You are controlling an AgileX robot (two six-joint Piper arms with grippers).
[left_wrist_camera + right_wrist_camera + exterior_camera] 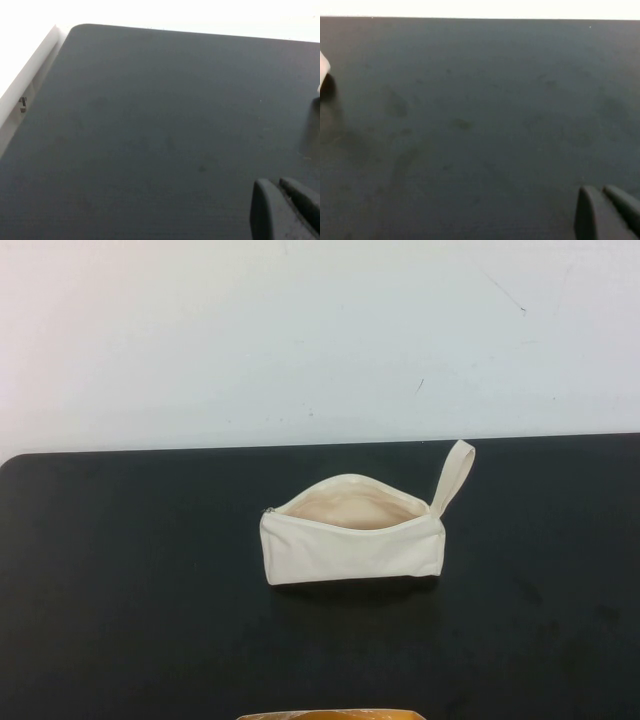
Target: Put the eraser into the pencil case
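— Starting with the biggest thing: what is carrying it all?

— A black counter point(140, 620), with a white wall point(300, 330) behind it.

— And the case?

— The case point(350, 545) stands near the middle of the counter, long side toward the robot. Its zip is undone and the mouth gapes upward, showing the beige lining point(350, 508). The loop point(453, 475) sticks up at the robot's right end, tilted outward.

— Is the eraser in it?

— I cannot tell. No view shows the eraser, and the inside of the case is only partly visible.

— Where are the arms?

— Neither shows in the high view. The left pincer point(280, 187) hangs over bare counter far from its rounded left corner. Its tips are narrow, pressed together, with nothing between them. A pale scrap point(318, 89) at the edge of that view may be the case.

— And the right one?

— The right pincer point(603, 192) is also above bare counter, tips narrow and together, holding nothing. A white corner point(323, 70) shows at the edge of its view, well apart from the tips.

— Anything smaller?

— An orange strip point(330, 714) at the near edge of the high view. I cannot tell what it is.
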